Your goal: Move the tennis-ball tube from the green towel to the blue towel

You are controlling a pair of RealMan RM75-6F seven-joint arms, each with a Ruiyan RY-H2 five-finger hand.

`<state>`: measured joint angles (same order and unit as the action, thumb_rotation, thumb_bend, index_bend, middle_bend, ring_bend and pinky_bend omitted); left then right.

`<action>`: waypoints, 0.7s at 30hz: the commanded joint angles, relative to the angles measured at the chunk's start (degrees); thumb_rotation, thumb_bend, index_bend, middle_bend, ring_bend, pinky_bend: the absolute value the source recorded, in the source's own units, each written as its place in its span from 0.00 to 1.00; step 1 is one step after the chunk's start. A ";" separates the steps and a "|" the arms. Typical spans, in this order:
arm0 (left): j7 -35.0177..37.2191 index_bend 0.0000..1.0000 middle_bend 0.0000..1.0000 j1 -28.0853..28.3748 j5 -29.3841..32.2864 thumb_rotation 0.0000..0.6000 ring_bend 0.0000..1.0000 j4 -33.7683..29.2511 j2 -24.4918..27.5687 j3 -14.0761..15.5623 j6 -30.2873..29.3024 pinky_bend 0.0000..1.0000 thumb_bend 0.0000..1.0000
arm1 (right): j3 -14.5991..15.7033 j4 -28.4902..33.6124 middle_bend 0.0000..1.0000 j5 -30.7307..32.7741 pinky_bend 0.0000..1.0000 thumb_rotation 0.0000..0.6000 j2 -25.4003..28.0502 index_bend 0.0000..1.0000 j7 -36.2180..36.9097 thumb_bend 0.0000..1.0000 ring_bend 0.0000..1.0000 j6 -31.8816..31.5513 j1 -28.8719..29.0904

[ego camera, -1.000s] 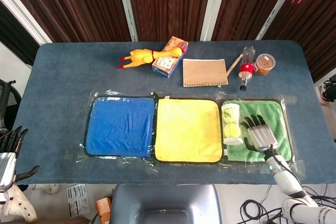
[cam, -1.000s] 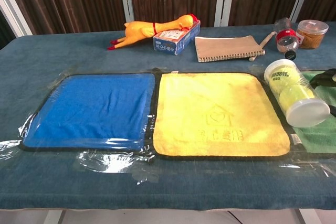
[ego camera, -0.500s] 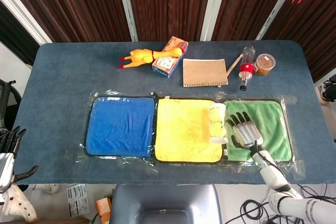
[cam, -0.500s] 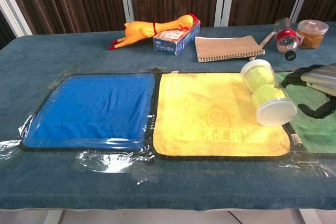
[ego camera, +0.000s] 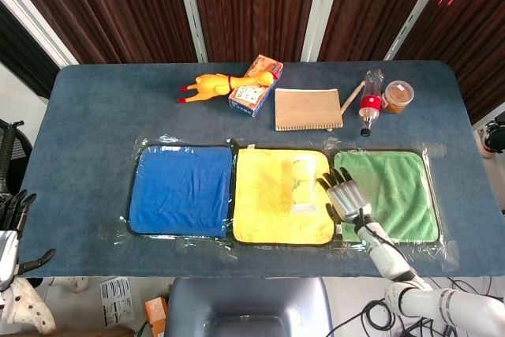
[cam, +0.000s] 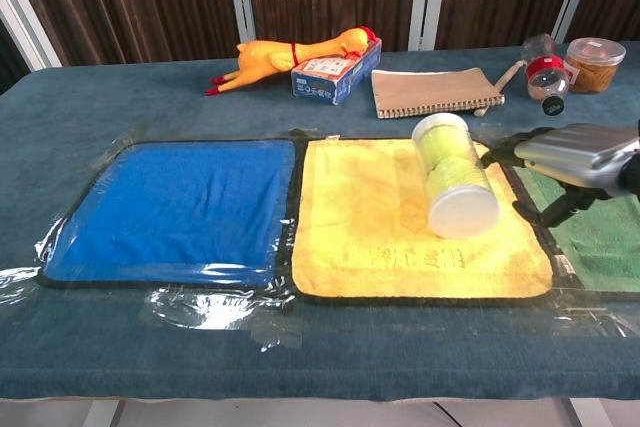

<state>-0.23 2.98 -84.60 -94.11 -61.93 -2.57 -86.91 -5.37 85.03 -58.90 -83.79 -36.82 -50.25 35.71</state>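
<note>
The clear tennis-ball tube lies on its side on the right part of the yellow towel, white cap toward the front. My right hand is flat and low just right of it, fingers stretched out, holding nothing; I cannot tell whether it touches the tube. The green towel lies bare to the right. Left of the yellow one is the blue towel. My left hand hangs off the table's front left corner, fingers apart, holding nothing.
Along the back of the table are a rubber chicken, a small box, a tan notebook, a lying bottle and a jar. Clear plastic tape runs over the towels' edges.
The tube has rolled left, off the green towel and onto the yellow one. My right hand has moved left behind it. The left hand has barely moved.
</note>
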 commanded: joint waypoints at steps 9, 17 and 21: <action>0.37 0.00 0.00 -0.23 0.33 1.00 0.01 -0.12 0.26 -0.27 -0.31 0.10 0.06 | -1.01 -0.81 0.09 3.45 0.03 0.79 -3.95 0.12 -3.07 0.52 0.00 0.44 4.30; 1.59 0.00 0.00 -0.23 0.01 1.00 0.01 0.35 0.40 -0.41 -0.50 0.10 0.06 | -2.09 -1.21 0.09 8.25 0.03 0.80 -6.29 0.13 -7.31 0.52 0.00 0.78 8.46; 1.77 0.00 0.00 -0.18 -0.27 1.00 0.01 0.45 0.51 -0.27 -0.36 0.10 0.06 | -2.32 -1.21 0.09 11.30 0.03 0.80 -7.39 0.13 -9.82 0.52 0.00 0.34 10.45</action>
<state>1.53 2.80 -84.86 -93.67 -61.43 -2.86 -87.27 -7.52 83.83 -48.55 -90.62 -45.75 -49.71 45.36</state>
